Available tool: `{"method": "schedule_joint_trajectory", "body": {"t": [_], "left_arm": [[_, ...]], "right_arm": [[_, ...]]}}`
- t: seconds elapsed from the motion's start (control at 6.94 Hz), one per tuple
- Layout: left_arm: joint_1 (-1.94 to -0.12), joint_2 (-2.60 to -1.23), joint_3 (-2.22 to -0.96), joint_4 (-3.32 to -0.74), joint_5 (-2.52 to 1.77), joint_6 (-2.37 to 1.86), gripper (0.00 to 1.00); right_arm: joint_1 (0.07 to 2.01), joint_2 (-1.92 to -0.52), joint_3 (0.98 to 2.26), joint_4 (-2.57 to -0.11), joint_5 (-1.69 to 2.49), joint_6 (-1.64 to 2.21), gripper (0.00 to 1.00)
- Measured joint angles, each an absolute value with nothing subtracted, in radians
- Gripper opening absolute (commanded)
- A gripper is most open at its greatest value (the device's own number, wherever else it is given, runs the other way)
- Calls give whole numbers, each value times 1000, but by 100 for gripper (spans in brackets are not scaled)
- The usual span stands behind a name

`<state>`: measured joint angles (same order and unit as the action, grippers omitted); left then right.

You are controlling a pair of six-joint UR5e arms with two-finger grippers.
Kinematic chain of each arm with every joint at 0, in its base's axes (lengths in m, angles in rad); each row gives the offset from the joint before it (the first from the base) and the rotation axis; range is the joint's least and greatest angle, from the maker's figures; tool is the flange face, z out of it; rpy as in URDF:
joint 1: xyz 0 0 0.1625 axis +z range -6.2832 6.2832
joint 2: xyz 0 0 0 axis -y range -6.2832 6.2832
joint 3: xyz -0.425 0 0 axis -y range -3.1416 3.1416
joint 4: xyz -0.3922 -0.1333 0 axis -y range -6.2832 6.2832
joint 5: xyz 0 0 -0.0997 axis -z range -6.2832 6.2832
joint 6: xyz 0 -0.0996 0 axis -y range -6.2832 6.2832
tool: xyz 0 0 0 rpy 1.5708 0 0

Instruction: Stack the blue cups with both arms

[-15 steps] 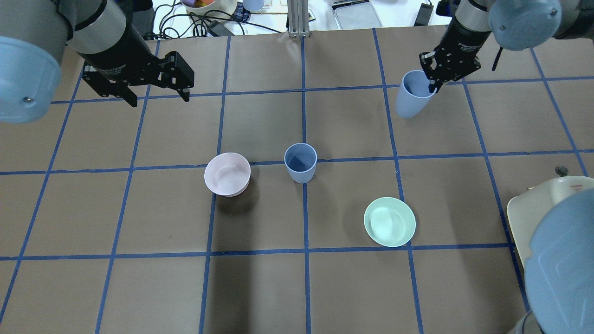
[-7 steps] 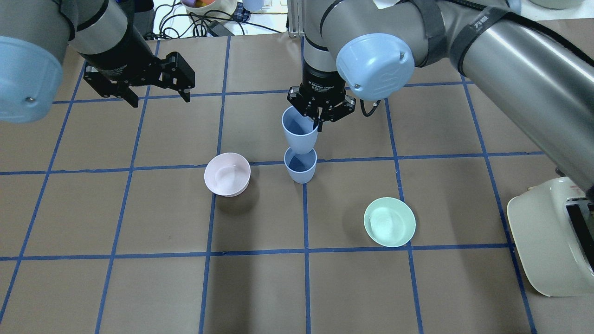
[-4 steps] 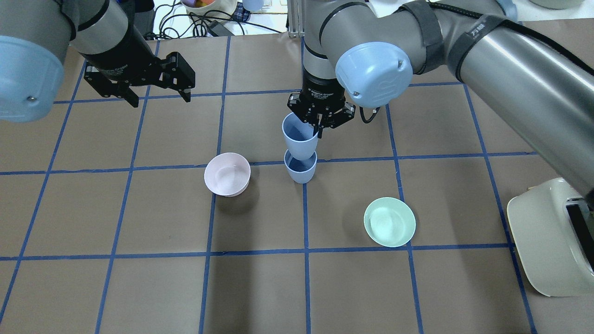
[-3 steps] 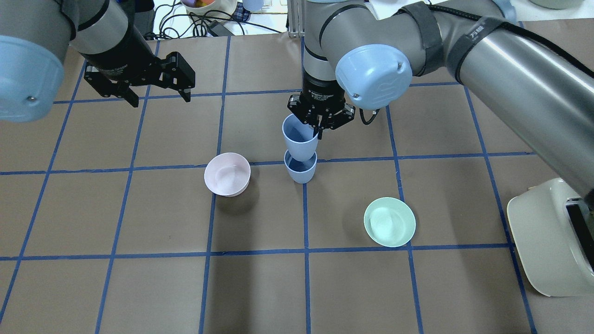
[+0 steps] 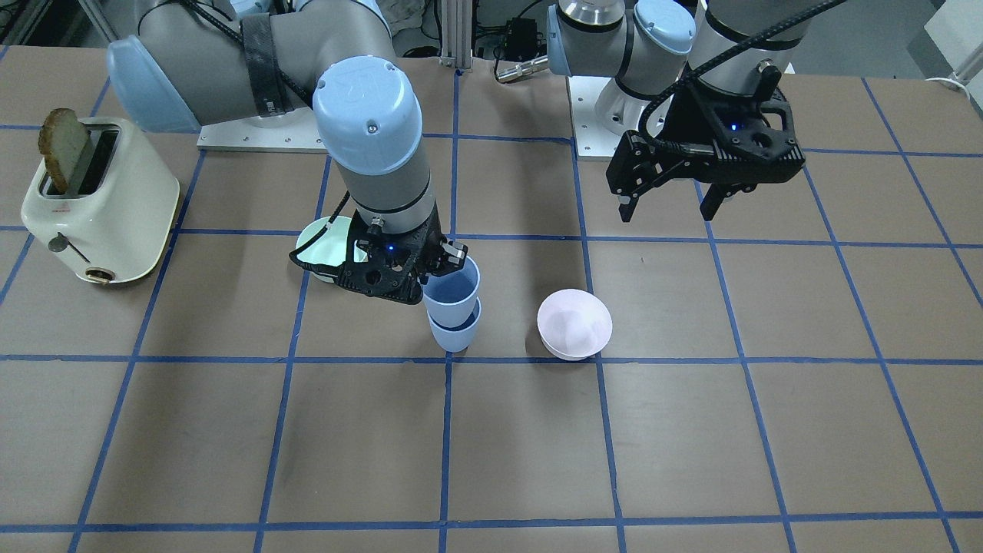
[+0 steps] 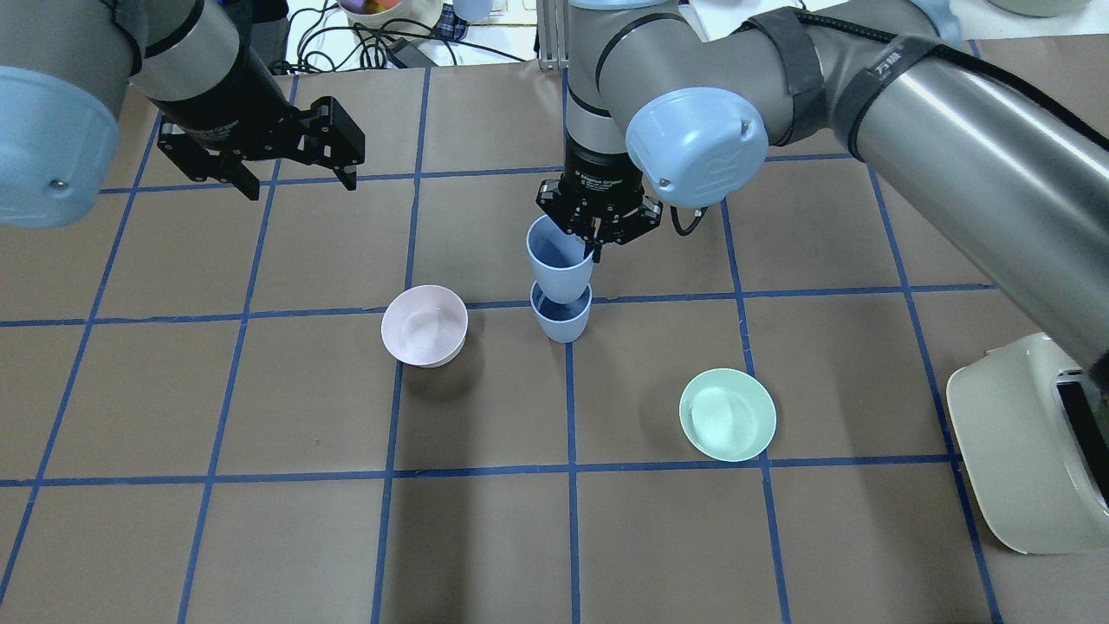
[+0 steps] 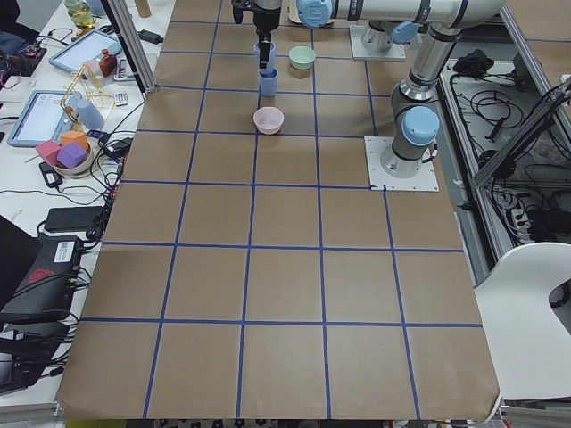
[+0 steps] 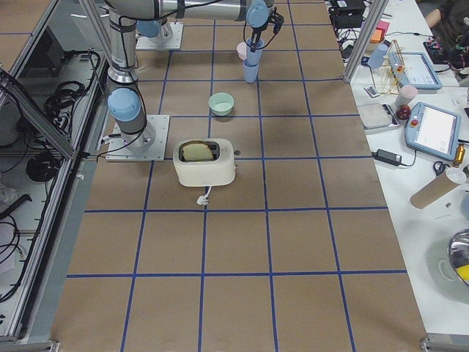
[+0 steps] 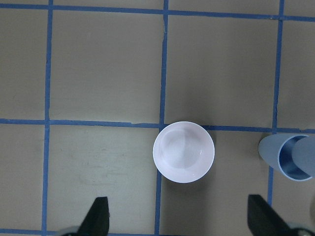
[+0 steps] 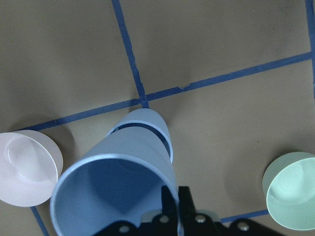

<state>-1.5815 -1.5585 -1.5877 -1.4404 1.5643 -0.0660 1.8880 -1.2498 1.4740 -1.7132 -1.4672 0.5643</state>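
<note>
Overhead exterior: your right gripper (image 6: 596, 246) pinches the upper blue cup (image 6: 558, 265) at its rim, mouth up, axis near vertical, base inside the lower blue cup (image 6: 560, 321); left gripper (image 6: 301, 185) wide.

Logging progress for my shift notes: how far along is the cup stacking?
Done: the upper blue cup has its base inside the lower blue cup. In hand: the right gripper pinches the upper cup's rim. Left: lowering it fully if needed, then releasing. The left gripper hangs open and empty, apart from the cups.
</note>
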Motion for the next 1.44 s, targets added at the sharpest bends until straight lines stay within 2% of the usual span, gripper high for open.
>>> {"method": "schedule_joint_trajectory", "body": {"t": [0.14,0.29,0.43,0.58,1.01,1.15,1.44], "left_arm": [[-1582,-1556,-1588,-1441,1565,-66,100],[-1582,-1554,-1588,-1441,1564,-66,100],[-1582,-1554,-1588,-1441,1564,-66,100],[-1582,-1554,-1588,-1441,1563,-66,100],[-1582,-1553,-1588,-1441,1563,-66,100],[-1582,-1553,-1588,-1442,1563,-66,100],[-1582,-1554,-1589,-1441,1562,-66,100]], "right_arm": [[1891,-1246,1475,-1713,-1467,564,0],[1892,-1244,1477,-1713,-1467,565,25],[1893,-1243,1482,-1712,-1467,564,64],[1893,-1242,1486,-1712,-1468,562,73],[1888,-1245,1484,-1734,-1468,554,76],[1876,-1247,1475,-1740,-1474,518,81],[1789,-1256,1444,-1734,-1521,344,96]]}}
